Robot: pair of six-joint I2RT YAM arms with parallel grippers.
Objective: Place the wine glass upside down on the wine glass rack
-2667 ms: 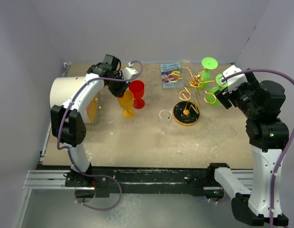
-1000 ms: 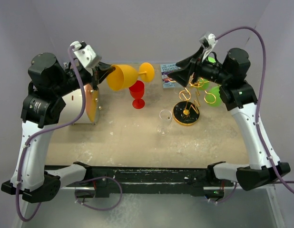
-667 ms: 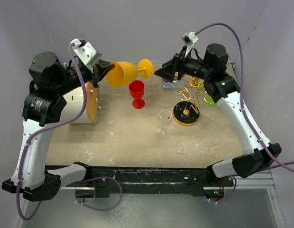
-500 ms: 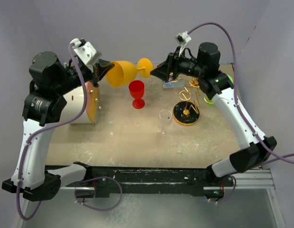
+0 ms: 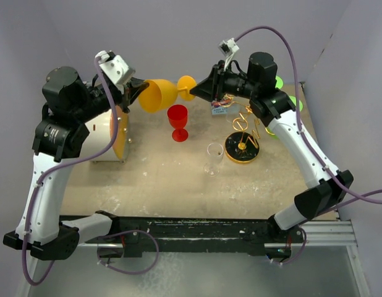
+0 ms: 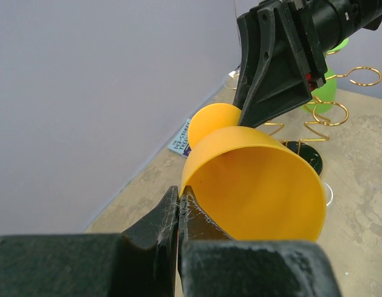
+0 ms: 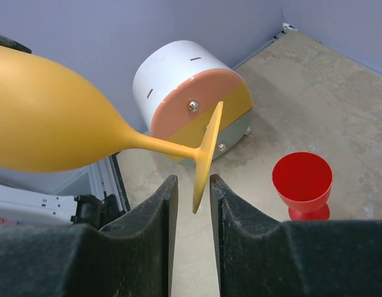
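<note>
While the yellow wine glass (image 5: 160, 96) hangs sideways in mid-air, well above the table (image 5: 166, 179) and between the two arms, I judge the handover to be the risky part. The left gripper (image 6: 178, 199) is clenched on the bowl's rim, and the stem points toward 3 o'clock in the overhead view. The right gripper (image 7: 191, 185) is closing: its fingers straddle the edge of the foot disc (image 7: 207, 148), with a gap showing on either side.

If they close on that thin edge alone, the bowl's weight could swing the glass round in the pinch. If the left lets go too soon, the glass would drop toward the red wine glass (image 5: 177, 119) standing at its 6 o'clock. The wine glass rack (image 5: 242, 147) stands at roughly 4 o'clock from the held glass, with green glasses (image 6: 324, 93) close against its wire arms. A careless swing could knock them or topple the thin-stemmed stand.
</note>
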